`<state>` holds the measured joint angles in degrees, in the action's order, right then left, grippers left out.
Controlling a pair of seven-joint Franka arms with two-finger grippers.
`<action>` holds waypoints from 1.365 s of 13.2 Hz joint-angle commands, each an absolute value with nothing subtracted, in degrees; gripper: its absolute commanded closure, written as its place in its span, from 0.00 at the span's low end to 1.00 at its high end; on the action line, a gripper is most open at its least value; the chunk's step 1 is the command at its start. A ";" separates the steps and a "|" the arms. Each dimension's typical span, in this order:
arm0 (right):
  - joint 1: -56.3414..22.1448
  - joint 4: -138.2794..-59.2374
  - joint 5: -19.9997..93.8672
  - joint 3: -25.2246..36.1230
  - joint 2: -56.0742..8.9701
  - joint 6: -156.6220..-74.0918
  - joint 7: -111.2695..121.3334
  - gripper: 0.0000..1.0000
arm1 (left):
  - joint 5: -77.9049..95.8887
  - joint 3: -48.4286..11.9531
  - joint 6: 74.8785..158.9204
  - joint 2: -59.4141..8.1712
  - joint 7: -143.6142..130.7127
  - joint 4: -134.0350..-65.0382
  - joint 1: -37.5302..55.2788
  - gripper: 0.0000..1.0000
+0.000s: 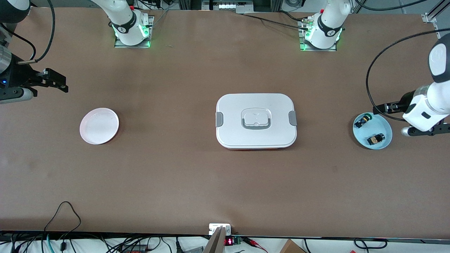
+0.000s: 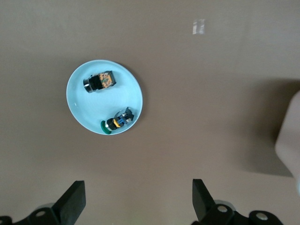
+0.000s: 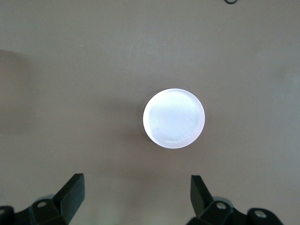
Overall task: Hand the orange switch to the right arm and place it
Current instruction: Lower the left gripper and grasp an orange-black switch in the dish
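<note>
The orange switch (image 1: 376, 139) lies on its side in a light blue plate (image 1: 381, 123) at the left arm's end of the table. It also shows in the left wrist view (image 2: 99, 81), on that plate (image 2: 89, 105). A similar black part with blue marking (image 1: 362, 121) lies in the same plate. My left gripper (image 1: 404, 119) hangs open and empty in the air beside the plate (image 2: 138, 190). My right gripper (image 1: 58, 81) is open and empty, up in the air at the right arm's end (image 3: 137, 185). It waits there, near a white plate (image 1: 99, 125).
A white lidded box (image 1: 256, 120) with grey clips and a handle stands in the middle of the table. The white plate (image 3: 174, 118) has nothing on it. Cables and a small device lie along the table edge nearest the front camera.
</note>
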<state>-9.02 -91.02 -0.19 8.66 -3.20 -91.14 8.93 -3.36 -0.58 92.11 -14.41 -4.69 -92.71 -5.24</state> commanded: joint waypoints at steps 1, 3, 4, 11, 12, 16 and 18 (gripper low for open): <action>-8.96 -90.35 0.53 8.44 -2.99 -90.18 8.96 0.00 | -3.08 -0.70 91.58 -16.96 -11.03 -91.05 -7.63 0.00; -8.96 -90.35 0.53 8.44 -2.90 -90.26 8.96 0.00 | -3.16 -0.62 93.85 -17.75 -16.67 -92.54 -9.22 0.00; -9.14 -90.26 0.44 8.09 -2.90 -90.26 9.14 0.00 | -3.51 -0.62 96.83 -18.28 -18.35 -93.77 -9.75 0.00; -8.88 -90.35 3.16 7.91 -7.10 -92.37 9.05 0.00 | -8.17 -0.62 119.34 -25.74 -21.09 -101.16 -13.35 0.00; -8.70 -90.35 2.47 8.00 -8.34 -92.81 9.14 0.00 | -8.17 -0.62 121.44 -26.36 -21.01 -102.12 -13.62 0.00; -9.40 -90.35 1.68 8.00 -9.40 -92.38 9.05 0.00 | -8.26 -0.62 133.21 -27.86 -20.30 -108.00 -14.94 0.00; -9.75 -90.35 0.27 7.74 -9.67 -92.73 9.14 0.00 | -8.26 -0.53 137.62 -28.39 -19.26 -110.29 -15.20 0.00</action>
<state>-9.31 -91.14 1.52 8.00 -9.61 -93.17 8.95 -6.94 -0.14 133.36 -28.83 -19.98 -107.26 -14.42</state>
